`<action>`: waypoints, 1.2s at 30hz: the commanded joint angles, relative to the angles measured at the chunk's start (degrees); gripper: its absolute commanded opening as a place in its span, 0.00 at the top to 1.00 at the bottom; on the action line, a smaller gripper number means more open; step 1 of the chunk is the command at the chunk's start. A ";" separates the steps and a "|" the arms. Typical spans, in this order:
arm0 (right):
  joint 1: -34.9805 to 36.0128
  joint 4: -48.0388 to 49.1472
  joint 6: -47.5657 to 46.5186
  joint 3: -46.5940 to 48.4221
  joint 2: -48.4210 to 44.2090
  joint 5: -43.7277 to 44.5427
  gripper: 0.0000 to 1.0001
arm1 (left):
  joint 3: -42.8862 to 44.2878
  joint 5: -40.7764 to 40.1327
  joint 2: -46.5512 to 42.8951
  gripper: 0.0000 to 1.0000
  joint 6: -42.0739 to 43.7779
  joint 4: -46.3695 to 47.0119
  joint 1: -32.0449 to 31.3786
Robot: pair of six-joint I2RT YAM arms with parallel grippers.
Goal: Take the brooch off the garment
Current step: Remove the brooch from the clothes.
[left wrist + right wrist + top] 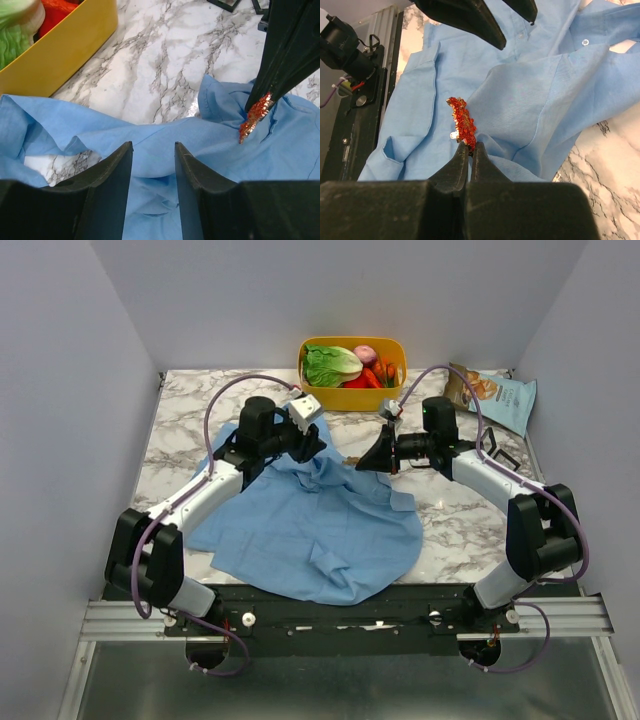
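The garment (310, 520) is a light-blue shirt spread over the marble table; it also shows in the left wrist view (165, 135) and the right wrist view (520, 100). My right gripper (470, 146) is shut on the lower tip of a red-orange glittery ornament (461, 121), which stands against a raised fold of the shirt; it also shows in the left wrist view (252, 117). A tiny pale bit (453, 135) sits at its side. The ornament is the brooch. My left gripper (152, 145) is open and empty, just above the shirt's upper part.
A yellow bin (352, 395) with lettuce and other vegetables stands at the back middle. A snack bag (495, 395) lies at the back right. Bare marble (165, 60) lies between the shirt and the bin.
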 commanded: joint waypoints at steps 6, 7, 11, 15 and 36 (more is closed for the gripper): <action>0.26 1.94 1.15 0.30 -1.43 -2.71 0.99 | 2.33 -5.54 7.52 0.55 -0.11 3.65 -2.62; 0.26 1.94 1.15 0.30 -1.44 -2.71 0.99 | 2.33 -5.63 7.88 0.55 0.16 3.57 -3.41; 0.26 2.11 1.06 0.21 -1.70 -1.31 0.99 | 2.06 -3.36 8.23 0.56 -0.28 3.57 -4.12; 0.17 2.55 0.97 -0.14 -1.79 0.71 0.99 | -1.45 1.82 3.42 0.60 -1.24 5.15 -4.03; 0.26 7.82 6.69 0.13 -1.18 0.81 0.99 | -7.69 5.45 0.59 0.61 -6.43 10.07 -6.14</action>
